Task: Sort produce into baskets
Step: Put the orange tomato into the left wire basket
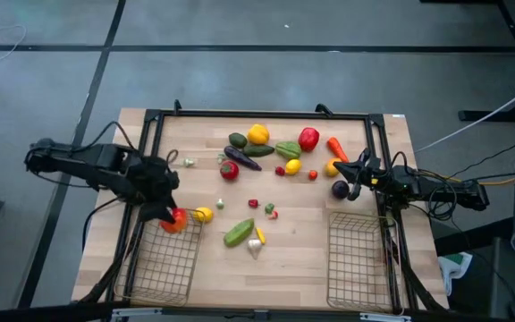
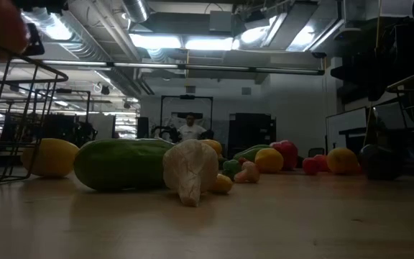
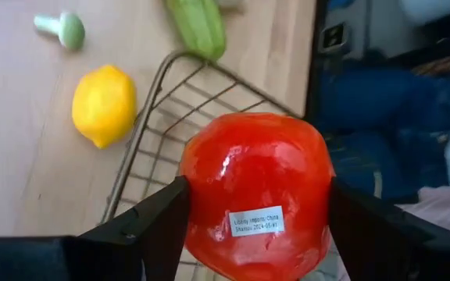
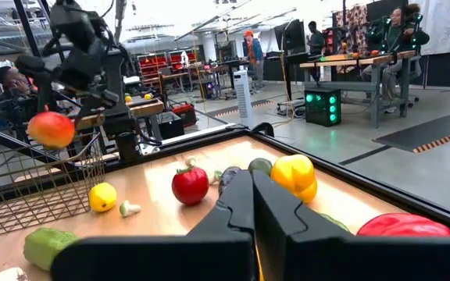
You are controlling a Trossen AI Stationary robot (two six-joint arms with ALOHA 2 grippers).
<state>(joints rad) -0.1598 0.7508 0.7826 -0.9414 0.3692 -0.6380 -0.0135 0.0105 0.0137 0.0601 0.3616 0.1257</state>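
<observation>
Produce, a red round fruit (image 3: pixel 255 191), sits clamped between your left gripper's (image 1: pixel 170 215) two dark fingers (image 3: pixel 156 226), one pressed on each side of it. You are holding it over the top corner of the left wire basket (image 1: pixel 164 259), above the mesh and not touching it. Just beside that basket's corner lies a yellow lemon (image 1: pixel 203 214), with a green cucumber (image 1: pixel 238 233) a little beyond. Your right gripper (image 1: pixel 357 175) waits near the far side of the table from that basket, fingers pressed together on nothing, just beyond the right basket (image 1: pixel 358 259).
</observation>
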